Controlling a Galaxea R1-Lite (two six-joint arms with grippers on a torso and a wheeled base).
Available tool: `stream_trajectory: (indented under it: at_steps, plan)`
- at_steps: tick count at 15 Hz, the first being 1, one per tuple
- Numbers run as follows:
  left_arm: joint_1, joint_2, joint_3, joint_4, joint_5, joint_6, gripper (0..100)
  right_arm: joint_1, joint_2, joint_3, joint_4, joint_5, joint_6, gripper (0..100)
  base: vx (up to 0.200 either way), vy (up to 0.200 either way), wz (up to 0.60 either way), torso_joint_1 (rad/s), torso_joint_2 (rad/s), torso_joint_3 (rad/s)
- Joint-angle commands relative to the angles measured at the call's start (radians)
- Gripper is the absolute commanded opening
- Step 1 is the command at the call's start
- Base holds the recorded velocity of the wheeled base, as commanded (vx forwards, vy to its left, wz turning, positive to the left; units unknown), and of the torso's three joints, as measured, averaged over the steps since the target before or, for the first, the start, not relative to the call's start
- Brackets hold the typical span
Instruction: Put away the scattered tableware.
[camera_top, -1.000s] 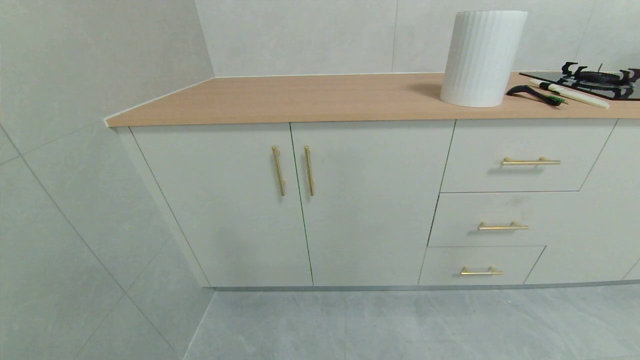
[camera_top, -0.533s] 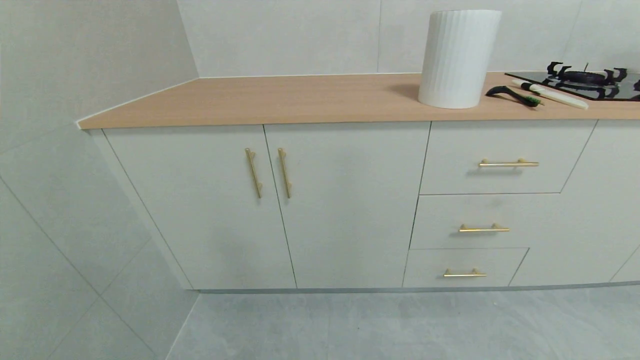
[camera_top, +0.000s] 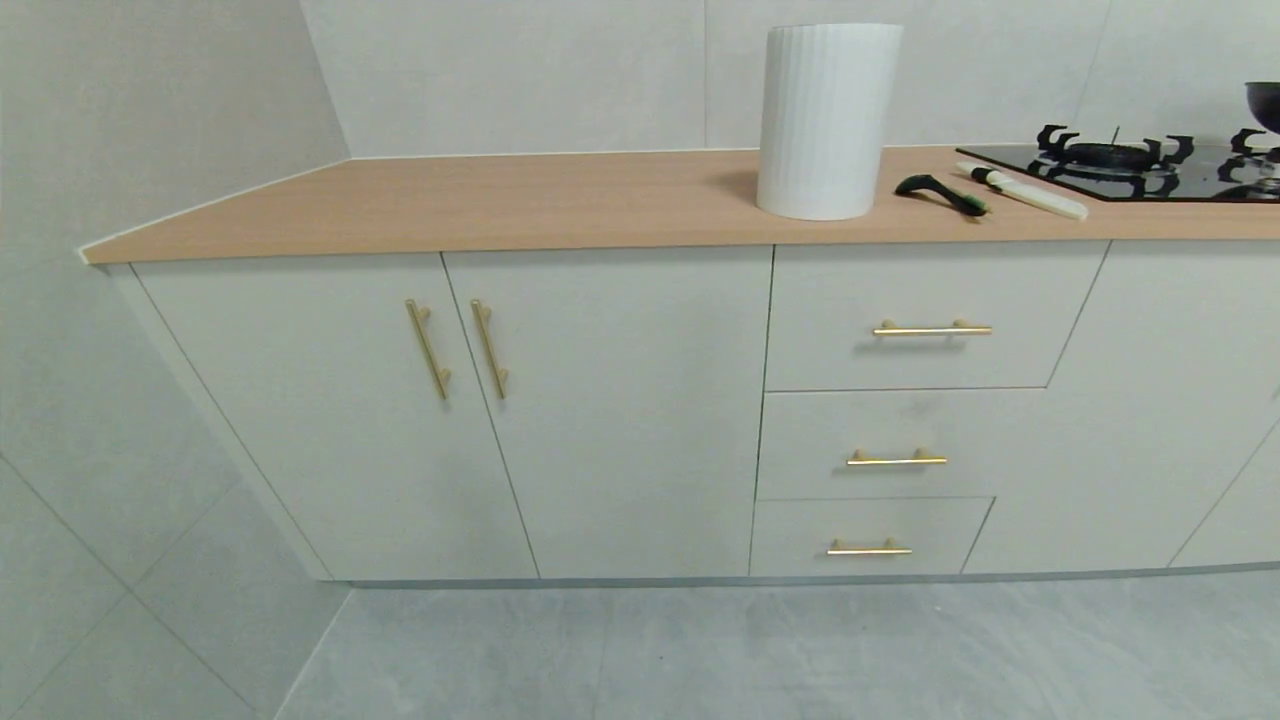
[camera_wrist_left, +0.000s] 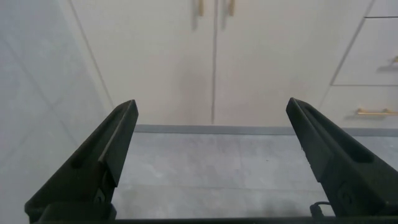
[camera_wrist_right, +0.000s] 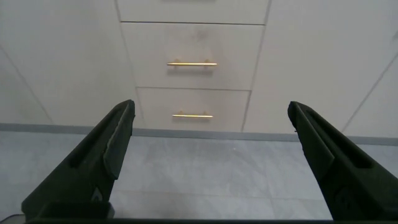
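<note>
canister (camera_top: 828, 120): white, ribbed | countertop (camera_top: 480, 205): tan woodgrain | handles (camera_top: 931, 328): gold | utensil (camera_top: 940, 193): black, perhaps green-tipped

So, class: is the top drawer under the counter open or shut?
Shut: the top drawer front sits flush with the drawer below, no gap showing.

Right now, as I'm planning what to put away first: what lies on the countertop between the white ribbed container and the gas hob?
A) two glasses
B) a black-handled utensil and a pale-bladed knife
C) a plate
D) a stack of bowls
B: a black-handled utensil and a pale-bladed knife lie side by side on the countertop between the white ribbed container and the gas hob.
</note>
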Motion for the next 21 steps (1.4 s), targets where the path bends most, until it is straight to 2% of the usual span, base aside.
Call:
stream_trajectory:
  at_steps: [1, 2, 12, 21]
  plan:
    - [0.000, 0.000, 0.000, 0.000, 0.001, 0.000, 100, 0.000, 0.002, 0.000, 0.000, 0.001, 0.000, 100, 0.000, -0.200, 0.00, 0.007, 0.00, 0.002]
    - [0.000, 0.000, 0.000, 0.000, 0.000, 0.000, 100, 0.002, 0.002, 0.000, 0.000, -0.001, 0.000, 100, 0.000, -0.200, 0.00, -0.002, 0.00, 0.007]
    - [0.000, 0.000, 0.000, 0.000, 0.000, 0.000, 100, 0.000, 0.002, 0.000, 0.000, 0.001, 0.003, 100, 0.000, 0.000, 0.00, 0.000, 0.00, 0.000]
    - [0.000, 0.000, 0.000, 0.000, 0.000, 0.000, 100, 0.000, 0.002, 0.000, 0.000, -0.001, 0.004, 100, 0.200, 0.000, 0.00, 0.002, 0.00, 0.002]
